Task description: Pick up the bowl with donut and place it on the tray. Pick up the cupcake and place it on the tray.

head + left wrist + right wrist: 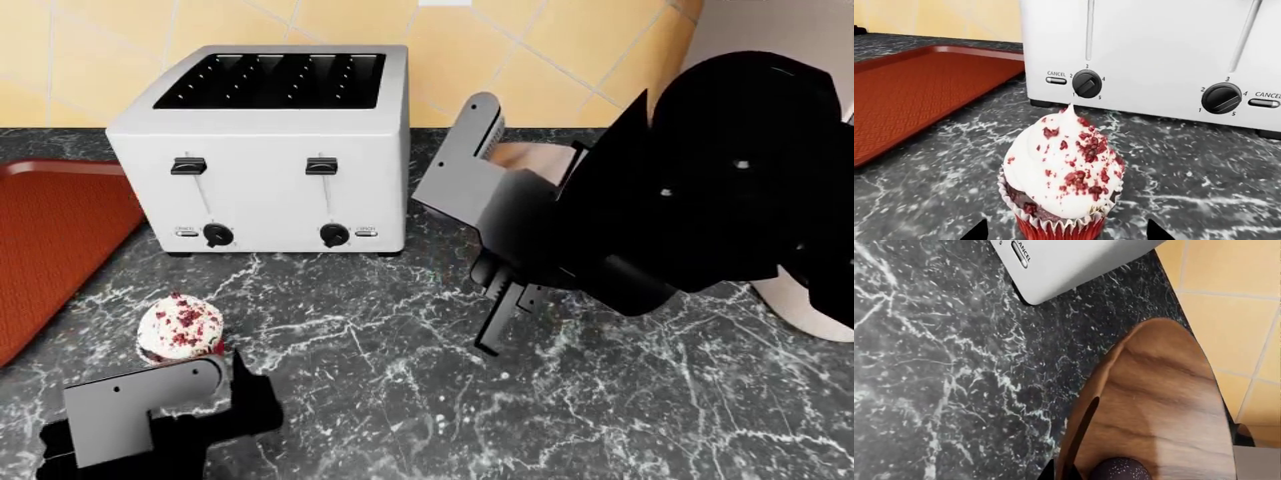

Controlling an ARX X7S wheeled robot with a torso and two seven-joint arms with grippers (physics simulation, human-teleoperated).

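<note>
The cupcake (1062,170), red wrapper and white frosting with red crumbs, stands on the dark marble counter in front of the toaster. My left gripper (1067,232) is open, one black fingertip on each side of the cupcake and neither touching it. The reddish-brown tray (914,95) lies just beyond, at the head view's left edge (54,240). My right gripper (1067,472) is shut on the rim of the wooden bowl (1161,405), with the dark purple donut (1121,470) inside near the fingers. In the head view the right arm hides most of the bowl (527,160).
A white four-slot toaster (267,150) stands at the back between tray and bowl, close behind the cupcake (180,328). A yellow tiled wall (561,50) runs along the counter's back edge. The bulky black right arm (707,190) fills the right side.
</note>
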